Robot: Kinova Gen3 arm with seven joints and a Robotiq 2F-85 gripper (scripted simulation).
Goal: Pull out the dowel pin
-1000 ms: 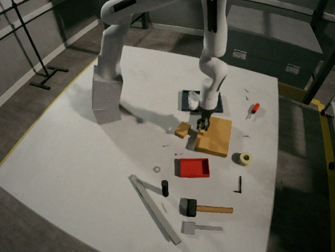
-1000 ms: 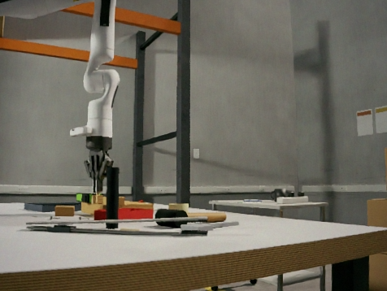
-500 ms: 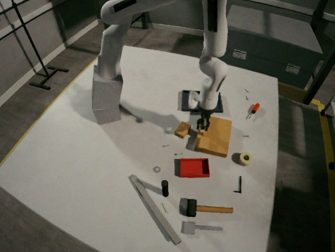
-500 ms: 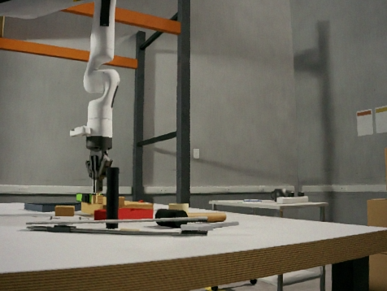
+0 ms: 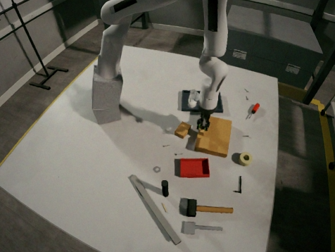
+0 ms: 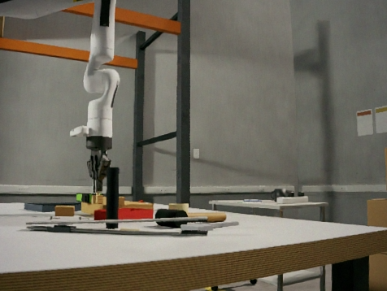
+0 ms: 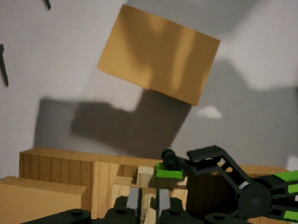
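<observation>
Gripper (image 7: 148,206) pinched shut on the dowel pin (image 7: 148,216), directly above the small block (image 7: 142,187) on the bench board (image 5: 217,139). Pin axis appears vertical, in line with the tool — withdrawal is straight up. Spring clamp (image 7: 235,177) bites alongside.

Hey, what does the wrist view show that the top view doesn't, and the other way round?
Only the wrist view shows the green-tipped spring clamp beside the small block, and the hand shut on the pale pin. Only the top view shows the red tray, mallet, tape roll and screwdriver. Both show the bench board and a loose wooden block.
</observation>
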